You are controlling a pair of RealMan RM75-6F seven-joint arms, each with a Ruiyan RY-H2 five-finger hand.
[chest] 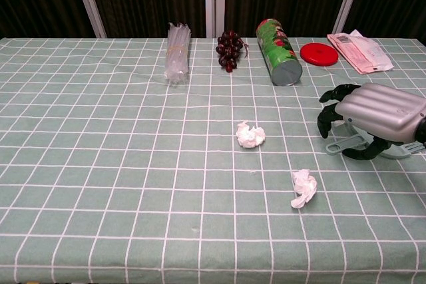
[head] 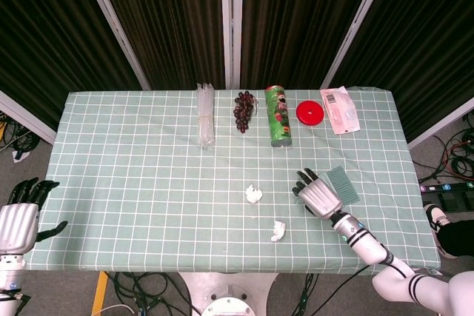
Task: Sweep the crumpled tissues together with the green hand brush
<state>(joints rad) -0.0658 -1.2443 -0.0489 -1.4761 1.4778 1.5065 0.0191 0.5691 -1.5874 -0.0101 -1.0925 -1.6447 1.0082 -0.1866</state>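
Note:
The green hand brush (head: 343,184) lies on the checked table (head: 133,175) at the right; its handle (chest: 341,144) pokes out from under my right hand (head: 320,196). That right hand (chest: 376,119) arches over the handle, fingers curved down on the far side and thumb on the near side, not closed around it. One crumpled tissue (head: 253,194) (chest: 250,135) sits mid-table, and another tissue (head: 278,230) (chest: 303,187) lies nearer the front edge. My left hand (head: 18,220) hangs open beyond the table's front left corner.
Along the back stand a clear plastic bundle (head: 204,115), dark grapes (head: 244,109), a green can on its side (head: 278,115), a red lid (head: 310,113) and a pink-white packet (head: 340,109). Dark curtains close off the far side.

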